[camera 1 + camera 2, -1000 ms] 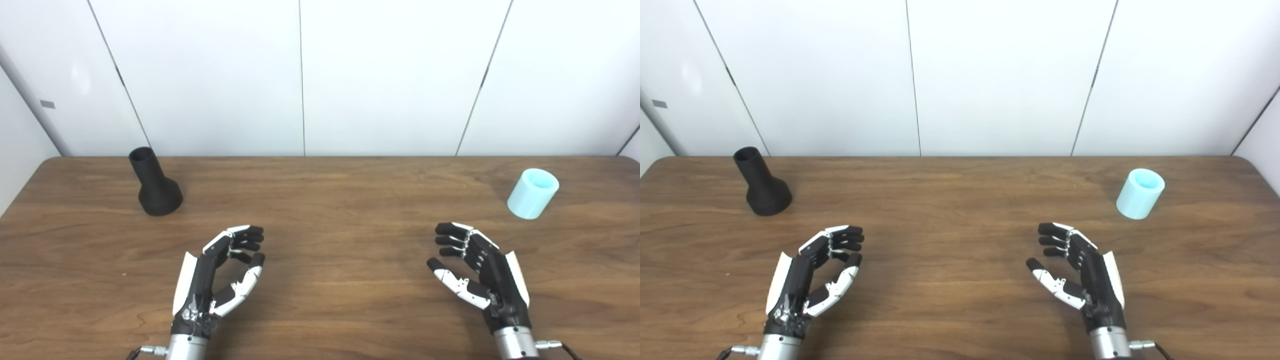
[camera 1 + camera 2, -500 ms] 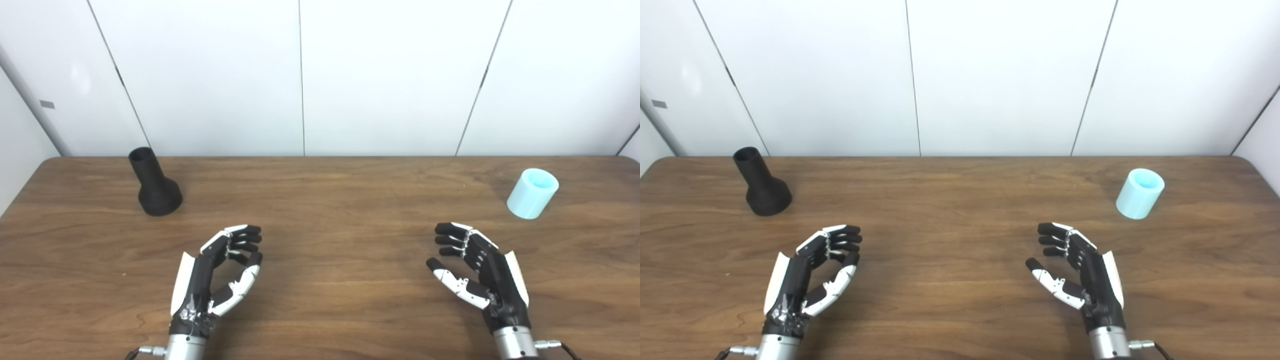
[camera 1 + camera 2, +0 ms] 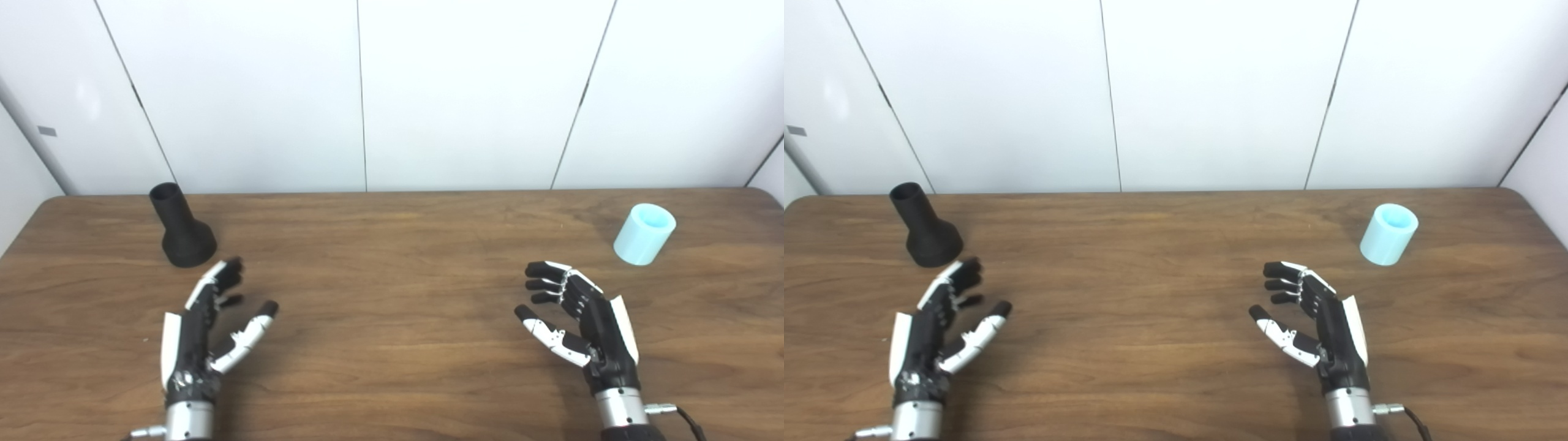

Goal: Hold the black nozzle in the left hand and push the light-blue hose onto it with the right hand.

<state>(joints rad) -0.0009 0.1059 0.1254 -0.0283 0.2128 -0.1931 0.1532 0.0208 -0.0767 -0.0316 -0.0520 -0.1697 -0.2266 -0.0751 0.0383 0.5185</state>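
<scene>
Standing near the wooden table's (image 3: 392, 367) far-left corner, the black flared plastic nozzle (image 3: 179, 229) sits just beyond the empty left hand's (image 3: 202, 327) spread fingers (image 3: 225, 278); the right hand (image 3: 1323, 324), loosely curled and empty, lies well short of the light-blue cylindrical hose piece (image 3: 1388, 234) by the far-right corner. Both views match.

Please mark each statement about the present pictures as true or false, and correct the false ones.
1. The black nozzle stands upright with its wide end on the table. True.
2. The left hand is closed around the nozzle. False: it is open, holds nothing and sits on the near side of the nozzle.
3. The light-blue hose piece stands at the far right of the table, apart from both hands. True.
4. The right hand holds the hose. False: it is open and empty, nearer the robot than the hose.
5. The hose is already pushed onto the nozzle. False: they stand at opposite ends of the table.
</scene>
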